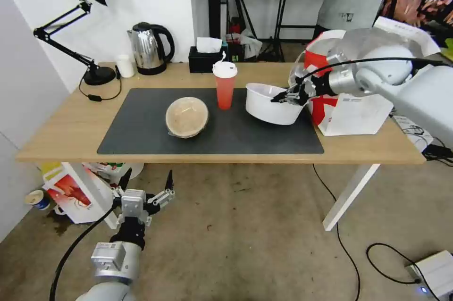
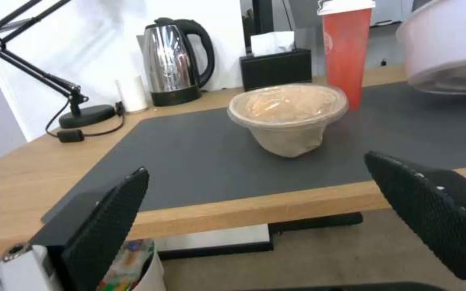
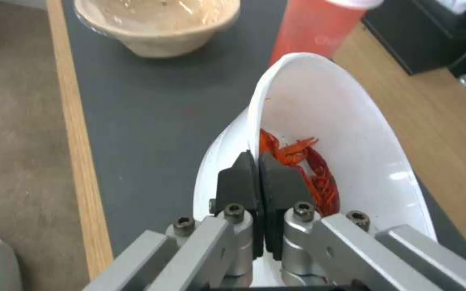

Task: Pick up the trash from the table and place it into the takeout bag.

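My right gripper (image 1: 286,96) (image 3: 258,161) is shut on the near rim of the white bowl (image 1: 272,104) (image 3: 346,133), which holds red crayfish shells (image 3: 303,169) and is held up over the right of the dark mat, tilted a little. The red-and-white takeout bag (image 1: 351,103) stands just right of it. A red drink cup (image 1: 224,85) (image 2: 346,48) (image 3: 314,28) with a white lid stands mid-mat. The tan lidded bowl (image 1: 187,116) (image 2: 288,115) (image 3: 157,24) rests left of the cup. My left gripper (image 1: 146,187) (image 2: 276,202) hangs open just in front of the table's front edge, facing the tan bowl.
Along the back edge of the light-wood table (image 1: 61,131) stand a black desk lamp (image 1: 87,27), a small white cup (image 1: 125,65), a steel kettle (image 1: 148,48) and a black tissue box (image 1: 206,58). A smaller red-and-white bag (image 1: 71,192) sits on the floor under the table's left end. Cables lie on the floor at the right.
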You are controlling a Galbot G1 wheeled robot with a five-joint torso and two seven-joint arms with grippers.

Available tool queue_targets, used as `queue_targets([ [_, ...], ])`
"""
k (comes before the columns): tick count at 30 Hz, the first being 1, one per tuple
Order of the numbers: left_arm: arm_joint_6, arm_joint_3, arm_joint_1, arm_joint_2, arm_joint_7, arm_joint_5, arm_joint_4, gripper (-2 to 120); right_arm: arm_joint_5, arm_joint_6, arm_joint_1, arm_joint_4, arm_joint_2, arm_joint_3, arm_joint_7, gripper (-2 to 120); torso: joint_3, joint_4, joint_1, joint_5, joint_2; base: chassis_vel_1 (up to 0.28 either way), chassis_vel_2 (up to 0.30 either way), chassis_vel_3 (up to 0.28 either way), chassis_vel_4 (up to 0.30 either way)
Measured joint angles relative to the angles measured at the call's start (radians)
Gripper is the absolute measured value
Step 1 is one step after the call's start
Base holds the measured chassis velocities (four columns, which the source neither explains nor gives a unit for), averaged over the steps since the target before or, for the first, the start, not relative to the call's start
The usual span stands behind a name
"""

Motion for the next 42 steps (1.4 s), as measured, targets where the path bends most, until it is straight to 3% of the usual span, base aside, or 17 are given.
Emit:
queue_targets([
  [20, 0.0, 0.0, 0.0, 0.0, 0.0, 0.0, 0.0, 100, 0.066, 0.0, 0.194, -0.003, 0.035, -0.05, -0.058, 0, 0.0, 0.0, 0.0, -0.0001, 0.0, 0.0, 0.0, 0.0, 0.0],
  [34, 0.0, 0.0, 0.0, 0.0, 0.0, 0.0, 0.0, 100, 0.075, 0.007, 0.241, -0.021, 0.051, -0.044, -0.139, 0, 0.0, 0.0, 0.0, 0.0, 0.0, 0.0, 0.0, 0.0, 0.0],
  [42, 0.0, 0.0, 0.0, 0.0, 0.0, 0.0, 0.0, 100, 0.041, 0.087, 0.272, -0.078, 0.086, -0.009, -0.207, 0, 0.0, 0.0, 0.0, 0.0, 0.0, 0.0, 0.0, 0.0, 0.0],
])
